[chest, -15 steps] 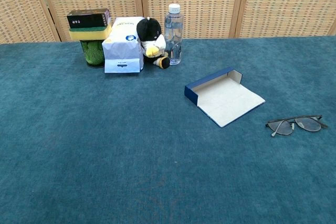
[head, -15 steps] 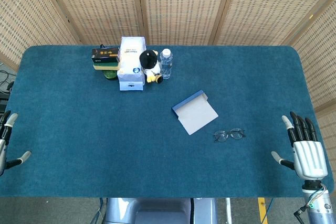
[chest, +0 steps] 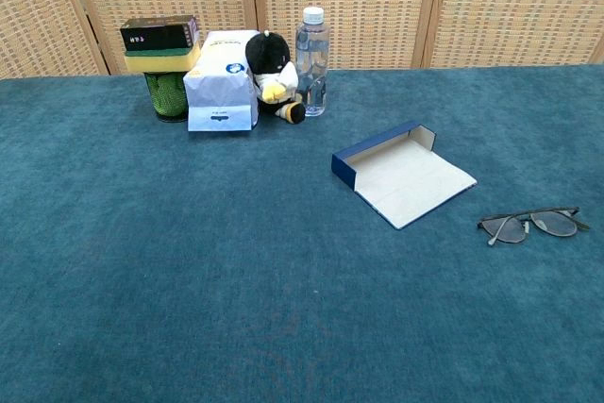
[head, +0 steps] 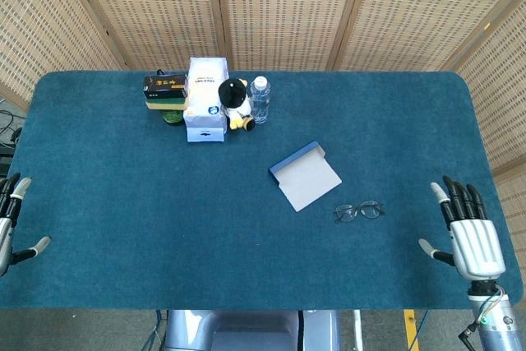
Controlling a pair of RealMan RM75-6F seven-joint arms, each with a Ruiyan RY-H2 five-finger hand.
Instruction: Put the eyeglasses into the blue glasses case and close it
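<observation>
Thin dark wire-frame eyeglasses lie flat on the teal carpeted surface, lower right of centre in the head view, arms folded out; in the chest view they sit at the right edge, mid-height. The blue glasses case with a pale lining lies open just up-left of the eyeglasses, near but not touching, its flap spread flat toward the eyeglasses.

Right hand hovers at the lower right edge of the head view, palm down, fingers spread and released, holding nothing, well apart from the eyeglasses. Left hand only partly shows at the lower left edge; its fingers look spread, nothing in them.

Cluster at the upper left of the head view: white tissue box, black-and-white plush toy, clear plastic water bottle, and a dark box on a yellow sponge atop a green cup. Neither hand shows in the chest view.
</observation>
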